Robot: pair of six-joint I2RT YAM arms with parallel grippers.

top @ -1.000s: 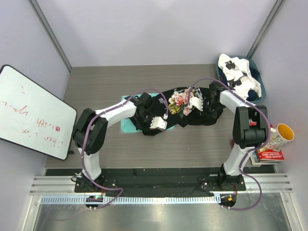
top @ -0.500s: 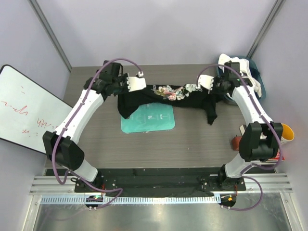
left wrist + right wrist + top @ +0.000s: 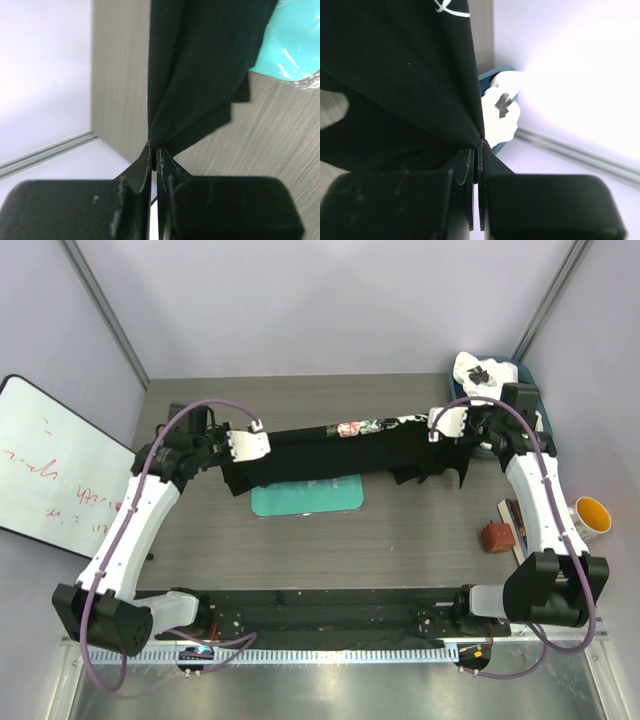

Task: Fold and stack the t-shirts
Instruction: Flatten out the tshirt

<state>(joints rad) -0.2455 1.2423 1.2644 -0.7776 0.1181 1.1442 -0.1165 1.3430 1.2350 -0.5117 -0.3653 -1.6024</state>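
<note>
1. Nearest, at the front edge of the table point(image 3: 300, 550): both arm bases, bolted side by side.
2. A little farther in, on the right: a small reddish-brown block point(image 3: 497, 537), and past it toward the right edge a cup point(image 3: 590, 515) with a yellow inside.
3. Off to the left, beside the table: a whiteboard point(image 3: 60, 470) with red scribbles.
4. Mid-table: a flat teal board point(image 3: 305, 497), partly hidden under the lower edge of the black shirt point(image 3: 320, 448); touching it or not, cannot tell.
5. Over that board: the black shirt, lifted and pulled into a long band from left to right, rose print point(image 3: 365, 427) along its upper edge, loose folds hanging near the right end.
6. At the band's left end: left gripper point(image 3: 230, 448), pinched fully closed on the cloth, a thin fold caught between its fingertips point(image 3: 142, 162) in the wrist view.
7. At the band's right end: right gripper point(image 3: 433, 430), likewise clamped tight on black cloth, fingertips point(image 3: 490, 157) pressed together around the edge.
8. Farthest back, in the right corner: a blue bin point(image 3: 530, 370) with the white shirt point(image 3: 480, 375), black-patched and crumpled, inside it, just behind the right gripper.
</note>
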